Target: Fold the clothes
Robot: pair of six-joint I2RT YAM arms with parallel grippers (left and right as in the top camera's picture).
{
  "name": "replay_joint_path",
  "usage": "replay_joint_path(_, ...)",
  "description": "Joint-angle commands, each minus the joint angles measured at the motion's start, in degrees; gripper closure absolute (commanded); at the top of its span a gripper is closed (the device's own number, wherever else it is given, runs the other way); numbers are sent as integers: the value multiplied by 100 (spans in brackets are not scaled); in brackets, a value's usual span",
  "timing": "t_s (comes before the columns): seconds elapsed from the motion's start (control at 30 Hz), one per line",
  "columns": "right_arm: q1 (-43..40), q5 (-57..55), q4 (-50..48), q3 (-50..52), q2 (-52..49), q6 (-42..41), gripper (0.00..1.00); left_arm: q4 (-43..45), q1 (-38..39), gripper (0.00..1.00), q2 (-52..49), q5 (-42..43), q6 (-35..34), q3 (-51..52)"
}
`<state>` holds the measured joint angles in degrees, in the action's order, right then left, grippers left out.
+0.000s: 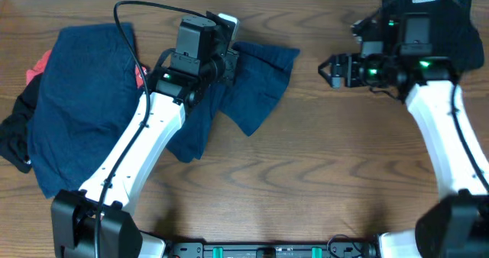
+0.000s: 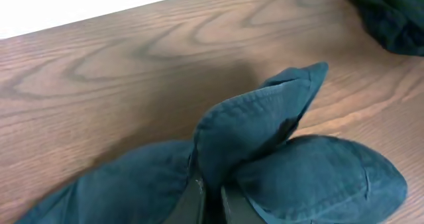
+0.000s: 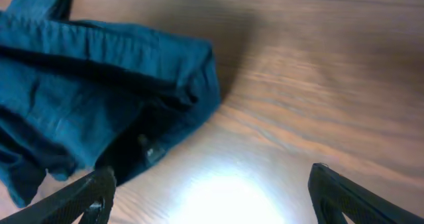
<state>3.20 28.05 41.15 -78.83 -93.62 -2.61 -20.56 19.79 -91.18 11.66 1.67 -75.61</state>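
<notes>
Left gripper (image 1: 228,59) clamped on the navy shorts (image 1: 256,86); right gripper (image 1: 328,67) spread wide, holding nothing.

Overhead: the shorts hang from the left gripper over the table, long axis running diagonally from near-left to far-right. Their far corner points toward the right gripper, which stands apart from them. A pile of navy, red-orange and black clothes (image 1: 76,105) sits at the left edge, and a dark garment (image 1: 458,29) lies under the right arm. Left wrist: the fingers (image 2: 192,204) pinch a raised fold of the shorts, which the arm hides from above. Right wrist: both fingers (image 3: 86,197) stand far apart over the bare wooden table (image 3: 318,85), with the shorts' edge ahead and to the left.
</notes>
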Motion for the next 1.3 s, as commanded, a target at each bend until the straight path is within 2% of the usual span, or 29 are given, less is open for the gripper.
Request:
replay_joint_path(0.0, 125, 551, -450, -98, -485, 127, 7, -39, 2, 94, 184, -7, -26, -26)
replay_joint_path(0.27, 157, 2079, -2011, -98, -1475, 785, 2, -358, 2, 94, 413, -4, -26, -26)
replay_joint_path(0.4, 278, 2264, -2553, -98, -1934, 1117, 2, -420, 7, 94, 511, 153, -24, -26)
replay_joint_path(0.57, 474, 2975, -3136, -98, -2382, 1150, 11, -516, 7, 94, 527, 291, -24, -26)
replay_joint_path(0.6, 514, 3077, -3224, -98, -2437, 1147, 15, -535, 7, 94, 525, 291, -24, -26)
replay_joint_path(0.67, 581, 3086, -3289, -98, -2463, 1147, 34, -542, 7, 94, 525, 289, -22, -26)
replay_joint_path(0.77, 627, 3075, -3333, -98, -2457, 1056, 91, -535, 7, 94, 525, 286, -24, -26)
replay_joint_path(0.8, 623, 3071, -3366, -98, -2457, 970, 99, -540, 7, 94, 525, 286, -24, -26)
replay_joint_path(1.0, 494, 2964, -3517, -98, -2457, 514, 99, -850, 7, 91, 525, 291, -26, -26)
replay_joint_path(1.03, 474, 2861, -3519, -98, -2457, 431, 99, -955, 7, 84, 525, 293, -26, -26)
replay_joint_path(1.1, 463, 2516, -3517, -98, -2457, 219, 99, -1150, 20, 53, 525, 295, -26, -26)
replay_joint_path(1.13, 463, 2404, -3517, -98, -2457, 173, 99, -1237, 44, 44, 525, 295, -24, -26)
replay_joint_path(1.23, 494, 2135, -3517, -98, -2457, 151, 99, -1423, 201, 4, 546, 295, 63, -26)
replay_joint_path(1.27, 503, 1956, -3519, -98, -2457, 61, 99, -1462, 271, 2, 577, 293, 68, -28)
